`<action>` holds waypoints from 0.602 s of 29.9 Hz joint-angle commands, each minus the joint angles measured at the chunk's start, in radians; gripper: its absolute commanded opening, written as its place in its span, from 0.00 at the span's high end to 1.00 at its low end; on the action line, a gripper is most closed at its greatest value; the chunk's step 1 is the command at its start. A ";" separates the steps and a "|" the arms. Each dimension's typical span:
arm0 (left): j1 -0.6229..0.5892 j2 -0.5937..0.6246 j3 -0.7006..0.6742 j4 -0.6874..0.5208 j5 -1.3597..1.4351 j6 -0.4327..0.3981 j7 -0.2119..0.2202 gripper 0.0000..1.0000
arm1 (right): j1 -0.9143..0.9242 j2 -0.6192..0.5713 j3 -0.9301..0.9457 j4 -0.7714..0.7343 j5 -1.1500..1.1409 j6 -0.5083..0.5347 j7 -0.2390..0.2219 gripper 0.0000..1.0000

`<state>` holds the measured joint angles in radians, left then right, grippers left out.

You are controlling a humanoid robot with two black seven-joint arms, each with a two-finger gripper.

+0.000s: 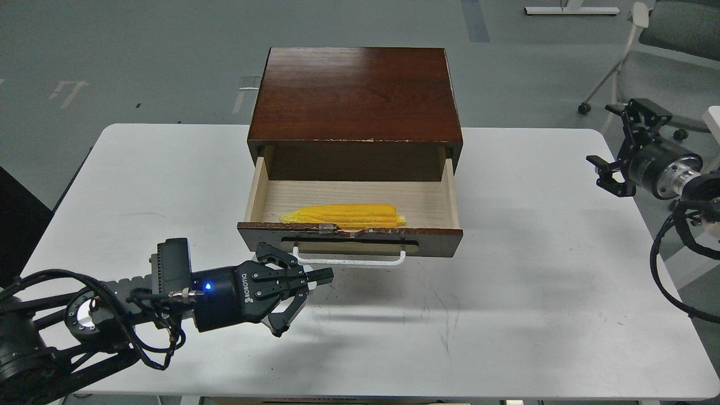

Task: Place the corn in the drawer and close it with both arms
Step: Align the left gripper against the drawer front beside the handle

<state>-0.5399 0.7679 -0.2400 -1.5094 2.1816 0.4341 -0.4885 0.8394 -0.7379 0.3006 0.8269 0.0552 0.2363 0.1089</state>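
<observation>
Hovering well above the white table point(506, 292), left gripper point(298, 292) has its fingers closed, empty, tips just beside the white bar handle point(349, 260). Drawer point(350, 239) stands pulled out; corn point(344, 215) lies crosswise inside, against the front wall. Right gripper point(627, 143) sits well off at the table's right edge, fingers apart, empty. 1 dark cabinet point(355, 93) behind.
</observation>
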 commanded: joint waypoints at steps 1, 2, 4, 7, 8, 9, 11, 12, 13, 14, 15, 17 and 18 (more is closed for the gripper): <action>0.001 0.001 -0.007 0.000 0.000 -0.009 0.000 1.00 | 0.000 0.000 0.000 0.000 0.000 0.000 0.000 0.00; 0.001 -0.002 -0.007 0.000 0.000 -0.012 0.000 1.00 | -0.002 0.000 0.000 0.000 0.000 0.000 0.000 0.00; 0.001 -0.002 -0.007 0.000 0.000 -0.020 0.000 1.00 | -0.002 0.000 0.000 0.000 0.000 0.000 0.000 0.00; 0.001 -0.004 -0.009 0.000 0.000 -0.032 0.000 1.00 | -0.002 0.000 0.000 0.000 0.000 0.000 0.000 0.00; 0.001 -0.004 -0.009 0.000 0.000 -0.034 0.000 1.00 | -0.002 0.002 -0.001 0.000 0.000 0.000 0.000 0.00; 0.003 -0.004 -0.009 0.000 0.000 -0.035 0.000 1.00 | -0.003 0.000 -0.001 0.000 0.000 0.000 0.000 0.00; 0.005 -0.007 -0.010 0.000 0.000 -0.041 0.000 1.00 | -0.006 0.002 -0.001 0.000 0.000 0.000 0.000 0.00; 0.005 -0.007 -0.010 0.000 0.000 -0.046 0.000 1.00 | -0.006 0.002 -0.001 0.000 0.000 0.000 0.000 0.00; 0.005 -0.009 -0.012 0.001 0.000 -0.049 0.000 1.00 | -0.006 0.000 -0.001 0.000 0.000 0.000 0.000 0.00; 0.005 -0.013 -0.019 0.001 0.000 -0.052 0.000 1.00 | -0.006 0.002 -0.001 0.000 0.000 0.000 0.000 0.00; 0.006 -0.016 -0.030 0.001 0.000 -0.054 0.000 1.00 | -0.006 0.000 -0.001 0.000 0.000 0.000 0.000 0.00; 0.006 -0.018 -0.039 0.001 0.000 -0.054 0.000 1.00 | -0.008 0.000 -0.001 0.000 0.000 0.000 0.000 0.00; 0.006 -0.018 -0.044 0.001 0.000 -0.054 0.000 1.00 | -0.008 0.000 -0.001 0.000 0.000 0.000 0.000 0.00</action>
<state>-0.5343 0.7522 -0.2704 -1.5082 2.1816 0.3817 -0.4889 0.8326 -0.7370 0.2991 0.8268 0.0552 0.2363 0.1089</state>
